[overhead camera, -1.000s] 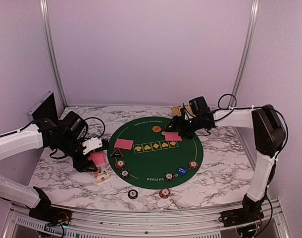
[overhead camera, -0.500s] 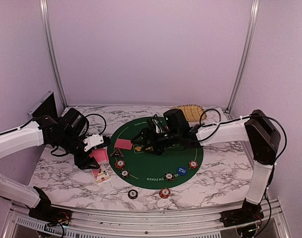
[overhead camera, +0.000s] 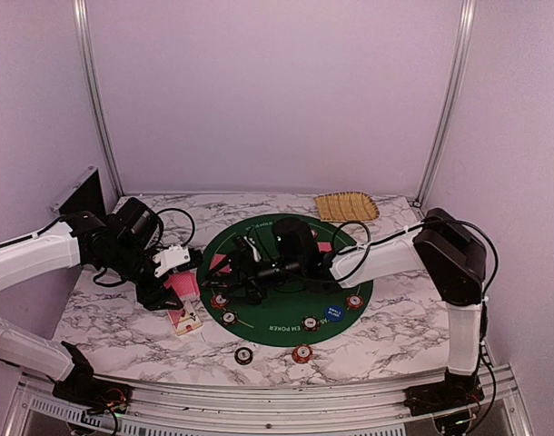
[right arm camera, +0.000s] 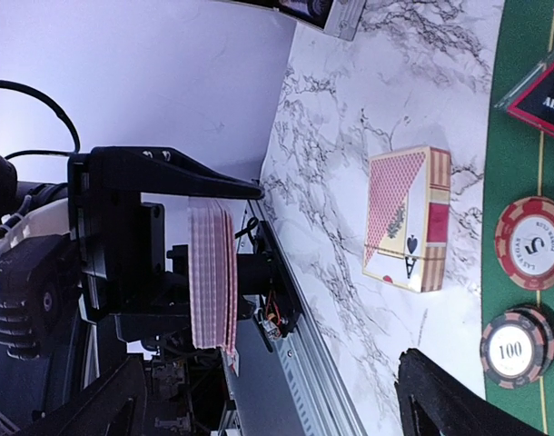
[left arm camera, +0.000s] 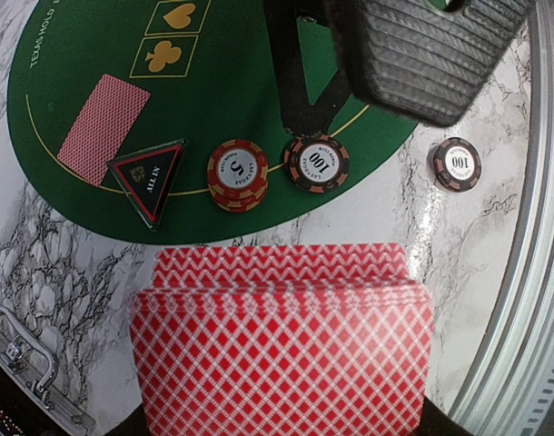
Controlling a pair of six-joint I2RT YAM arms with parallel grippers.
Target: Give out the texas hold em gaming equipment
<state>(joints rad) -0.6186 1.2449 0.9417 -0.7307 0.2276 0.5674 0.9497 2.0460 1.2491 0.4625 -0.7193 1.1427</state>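
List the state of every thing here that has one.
Left end effector: shut on the card deck.
Right end effector: open, empty.
Card deck: held, slightly staggered.
Card box: lying flat on the marble table.
Single card: face down on the green mat.
Triangle button: flat on the mat.

The left gripper (right arm camera: 224,236) pinches a stack of red-backed cards (right arm camera: 213,291), seen edge-on. A card box (right arm camera: 409,218) lies on the marble table (right arm camera: 331,173) — nearby, a red chip (right arm camera: 531,243), a dark chip (right arm camera: 518,345) and, seemingly, a triangular marker (right arm camera: 542,91) at a green mat (right arm camera: 527,177) edge.
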